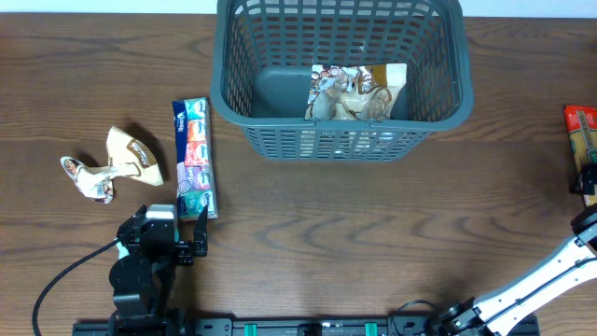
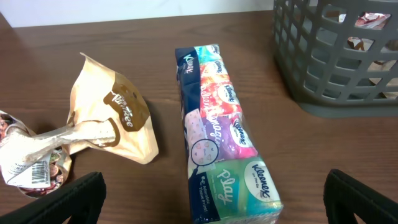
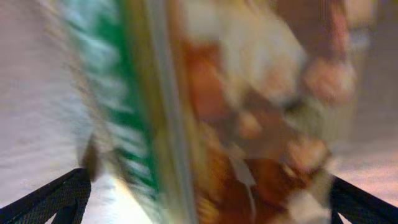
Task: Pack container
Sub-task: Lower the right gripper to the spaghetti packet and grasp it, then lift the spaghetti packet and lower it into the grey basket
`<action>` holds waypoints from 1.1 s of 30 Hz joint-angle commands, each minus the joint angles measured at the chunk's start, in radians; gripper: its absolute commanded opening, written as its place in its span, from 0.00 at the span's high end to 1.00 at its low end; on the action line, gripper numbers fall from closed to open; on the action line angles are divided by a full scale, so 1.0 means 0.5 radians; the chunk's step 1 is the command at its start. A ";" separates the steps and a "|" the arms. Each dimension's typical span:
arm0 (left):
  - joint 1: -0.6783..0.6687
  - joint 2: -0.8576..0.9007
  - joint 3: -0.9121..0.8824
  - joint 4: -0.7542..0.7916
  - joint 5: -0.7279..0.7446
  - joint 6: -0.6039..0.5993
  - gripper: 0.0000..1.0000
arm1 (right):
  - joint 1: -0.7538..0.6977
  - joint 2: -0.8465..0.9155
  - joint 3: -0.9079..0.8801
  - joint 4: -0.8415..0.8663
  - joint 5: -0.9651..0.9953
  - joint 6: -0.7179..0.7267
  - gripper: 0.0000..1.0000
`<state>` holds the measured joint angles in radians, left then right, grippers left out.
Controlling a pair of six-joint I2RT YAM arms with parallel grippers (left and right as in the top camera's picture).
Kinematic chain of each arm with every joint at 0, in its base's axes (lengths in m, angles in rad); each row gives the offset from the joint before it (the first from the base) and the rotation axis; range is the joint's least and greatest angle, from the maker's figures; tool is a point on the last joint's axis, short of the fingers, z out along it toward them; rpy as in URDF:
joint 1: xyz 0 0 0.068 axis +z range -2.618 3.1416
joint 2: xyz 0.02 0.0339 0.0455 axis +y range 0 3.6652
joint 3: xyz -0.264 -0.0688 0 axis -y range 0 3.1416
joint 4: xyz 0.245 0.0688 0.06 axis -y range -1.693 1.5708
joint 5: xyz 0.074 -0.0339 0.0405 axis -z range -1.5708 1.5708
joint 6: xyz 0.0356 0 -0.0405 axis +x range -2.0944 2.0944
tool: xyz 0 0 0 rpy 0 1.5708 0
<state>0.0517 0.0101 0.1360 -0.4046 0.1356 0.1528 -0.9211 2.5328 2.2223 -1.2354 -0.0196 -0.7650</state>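
Holding one packet (image 1: 359, 91), one container (image 1: 280, 140) faces left tool (image 1: 166, 222) and right tool (image 3: 208, 196), both spread wide.

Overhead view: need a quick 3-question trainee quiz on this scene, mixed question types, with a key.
1. True or false: the left hand grips the tissue pack.
2. What lies in the basket? A nothing; B a snack packet; C the tissue pack.
3. In the overhead view, on which side of the basket does the tissue pack lie?
Key: 1 false; 2 B; 3 left.
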 commanded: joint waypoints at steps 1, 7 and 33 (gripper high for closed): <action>0.012 -0.014 -0.028 -0.033 0.014 -0.026 0.01 | 0.022 0.019 0.013 0.003 -0.252 0.018 0.01; 0.012 -0.014 -0.028 -0.033 0.014 -0.026 0.01 | 0.006 0.020 0.013 0.027 -0.465 0.018 0.01; 0.012 -0.014 -0.028 -0.033 0.015 -0.026 0.01 | 0.005 0.185 0.018 -0.043 -0.940 0.363 0.99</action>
<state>0.0517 0.0101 0.1360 -0.4046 0.1356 0.1528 -0.9543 2.5423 2.2555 -1.2499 -0.3176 -0.6086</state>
